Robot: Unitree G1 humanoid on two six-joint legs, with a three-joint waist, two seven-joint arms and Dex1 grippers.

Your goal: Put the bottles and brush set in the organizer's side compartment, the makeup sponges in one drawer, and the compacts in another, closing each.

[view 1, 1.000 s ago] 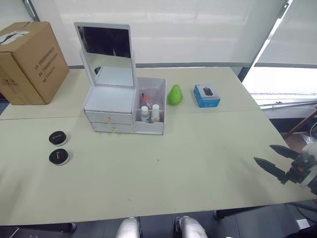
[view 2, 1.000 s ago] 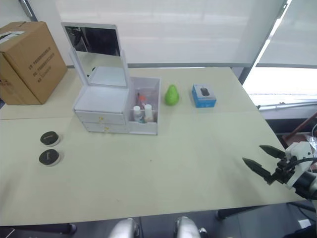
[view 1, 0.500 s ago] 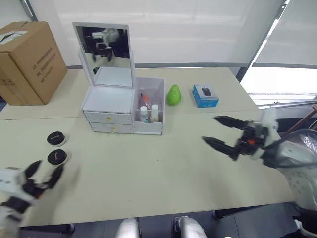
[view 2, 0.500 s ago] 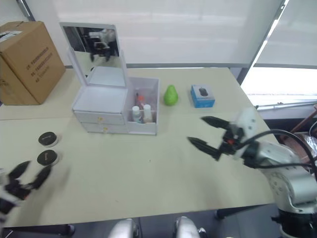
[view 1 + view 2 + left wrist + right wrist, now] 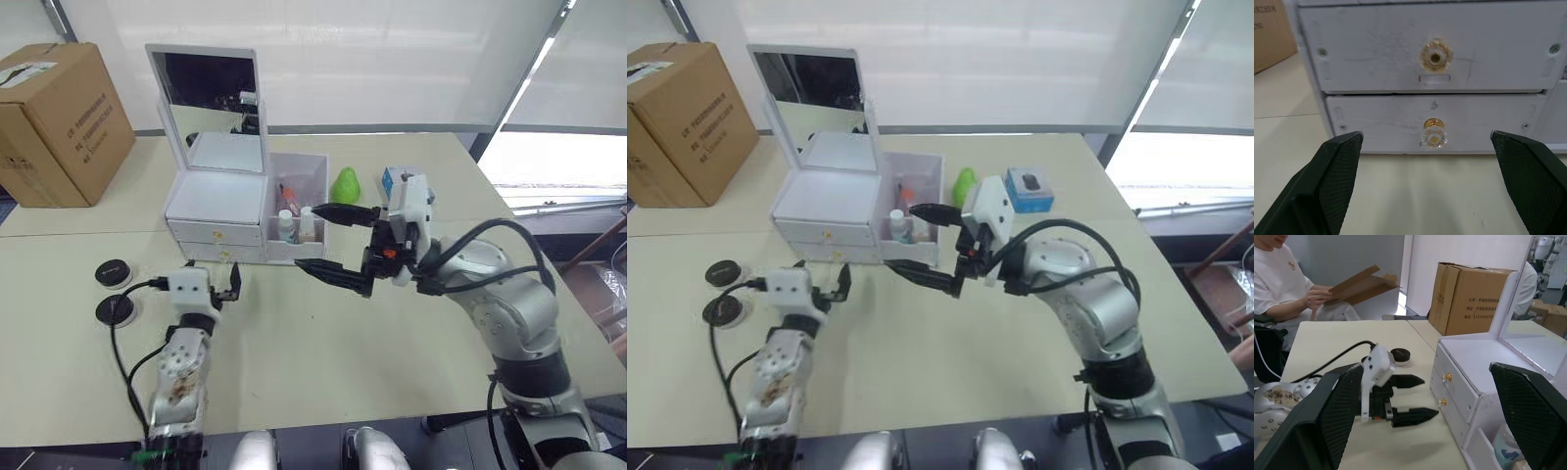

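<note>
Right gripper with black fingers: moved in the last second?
Yes. The right gripper swung from the table's right edge inward, now open beside the white plastic organizer.

Table (image 5: 392,323) — organizer (image 5: 220,211) toward the rear, left of centre; side compartment (image 5: 299,211) on its right side, bottles (image 5: 296,223) inside. Compacts (image 5: 115,291) lie left of and before the organizer — one behind the other. Cardboard box (image 5: 59,122) sits far left rear.
</note>
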